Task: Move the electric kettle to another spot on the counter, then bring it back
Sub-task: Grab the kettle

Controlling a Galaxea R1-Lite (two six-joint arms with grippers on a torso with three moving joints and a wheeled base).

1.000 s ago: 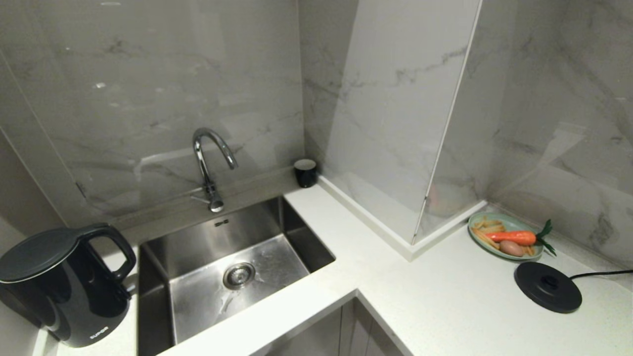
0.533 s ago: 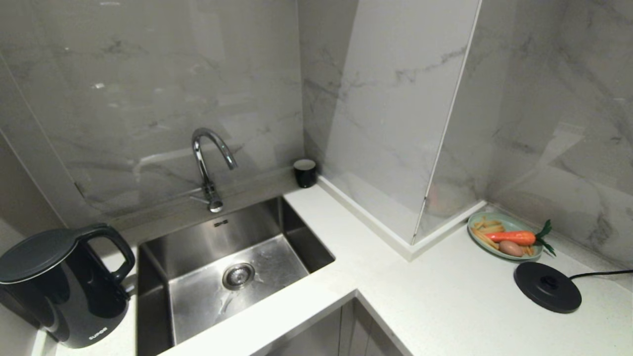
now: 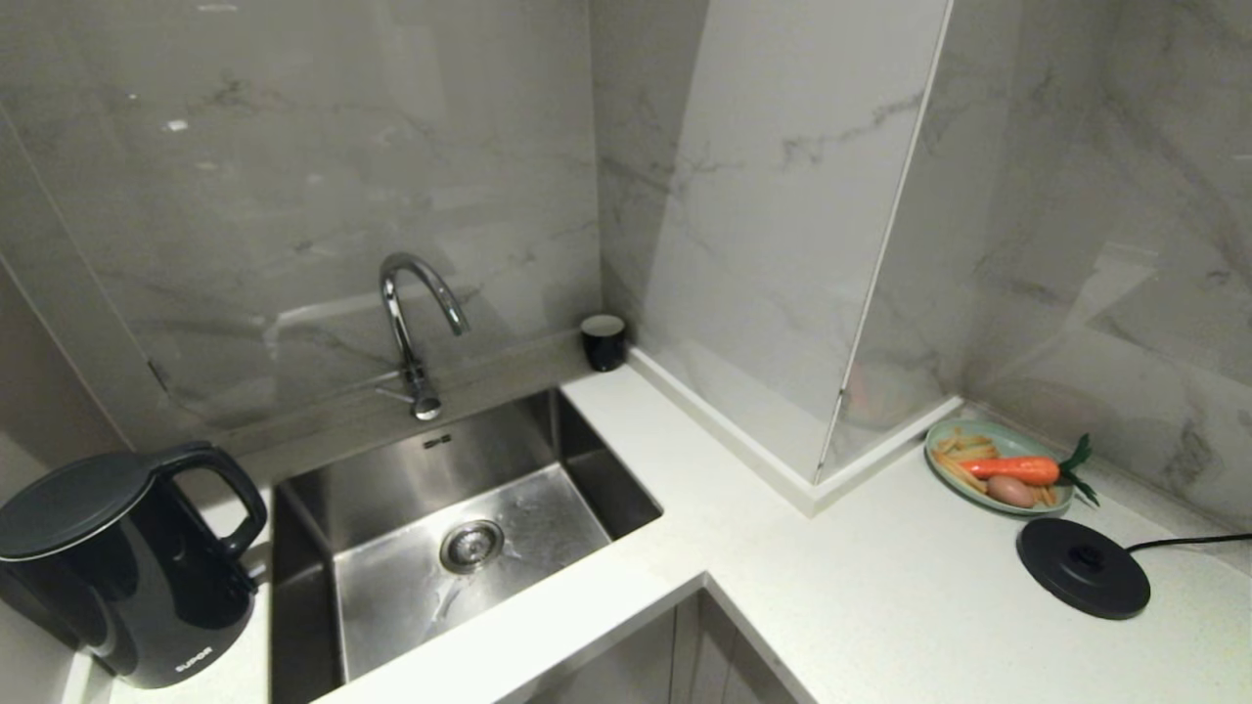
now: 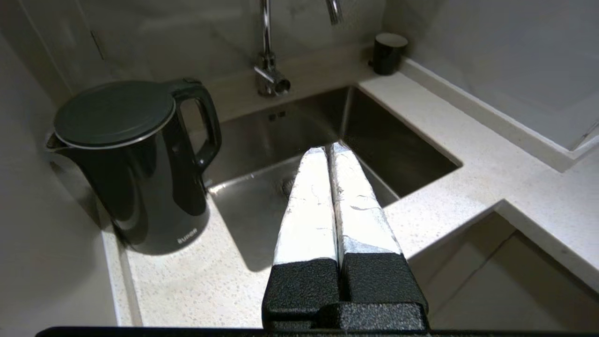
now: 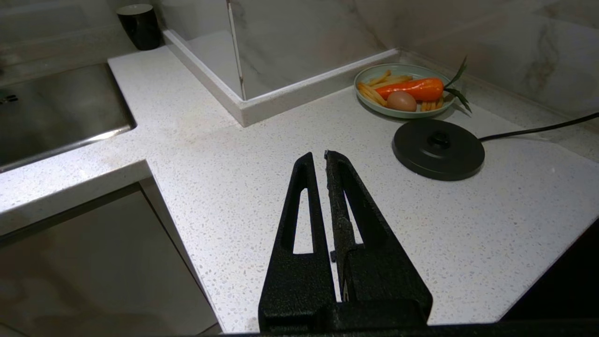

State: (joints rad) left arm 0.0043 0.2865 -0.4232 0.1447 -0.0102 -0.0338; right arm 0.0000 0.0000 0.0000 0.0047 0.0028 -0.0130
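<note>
Left gripper (image 4: 326, 152), fingers pressed together, empty | kettle (image 4: 133, 164) ahead and left, well apart | likely heavy, stiff, glossy-slick | best hold: loop handle (image 4: 202, 122) | right gripper (image 5: 318, 157) closed, idle

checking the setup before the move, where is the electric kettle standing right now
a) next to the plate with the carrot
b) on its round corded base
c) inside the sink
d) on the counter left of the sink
d, the electric kettle stands on the counter left of the sink, while the base disc lies bare far right.
</note>
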